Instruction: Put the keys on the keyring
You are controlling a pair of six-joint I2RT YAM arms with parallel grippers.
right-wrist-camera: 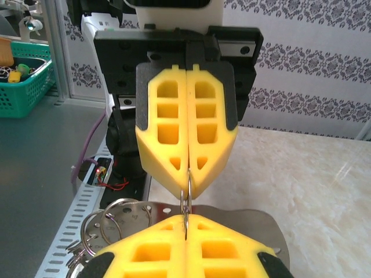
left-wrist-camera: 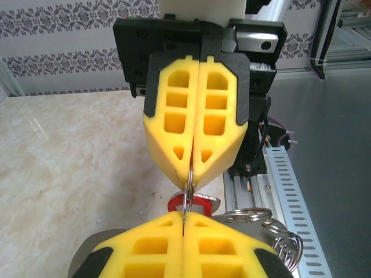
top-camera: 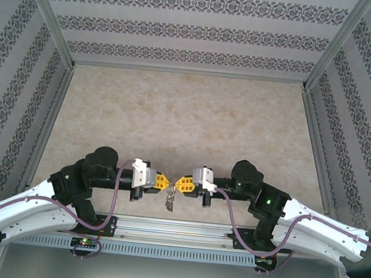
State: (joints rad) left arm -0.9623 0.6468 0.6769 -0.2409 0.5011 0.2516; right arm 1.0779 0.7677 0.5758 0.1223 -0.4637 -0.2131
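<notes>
Both pincers, left gripper [top-camera: 164, 182] and right gripper [top-camera: 183, 183], clench the keyring [right-wrist-camera: 186, 211], its loop upright, edge-on between them.

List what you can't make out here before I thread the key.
- Left wrist view: blade of the red key hidden behind the left gripper.
- Right wrist view: keyring seen edge-on, the rest buried between the shut grippers; whether the key is threaded, unclear.
- Same view: small split rings cut off by the right gripper and bottom edge.
- Top view: hanging metal cluster too small to sort.

no legible text, markings perhaps too small
</notes>
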